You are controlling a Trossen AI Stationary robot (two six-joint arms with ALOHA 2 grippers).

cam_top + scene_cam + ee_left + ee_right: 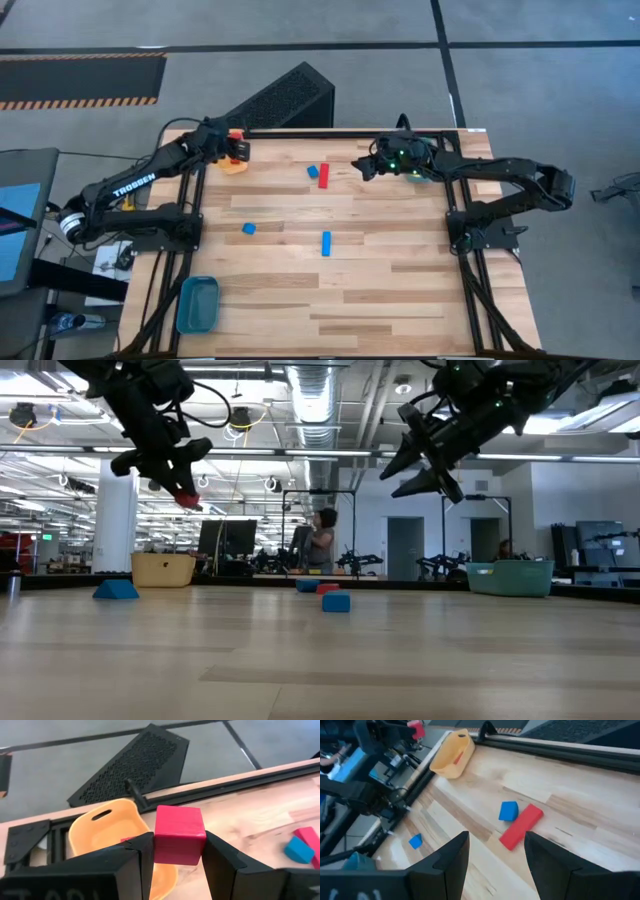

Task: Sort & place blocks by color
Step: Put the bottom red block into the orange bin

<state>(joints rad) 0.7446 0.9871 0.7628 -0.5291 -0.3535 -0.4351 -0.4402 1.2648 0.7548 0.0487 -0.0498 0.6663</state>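
The left pincer pinches a red cube, held level above the orange bin at the counter's far left corner; the right pincer is spread.

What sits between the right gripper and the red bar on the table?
Nothing: in the high view only bare wood lies between the right gripper and the red bar.

Orange bin; teal bin; person, perhaps standing.
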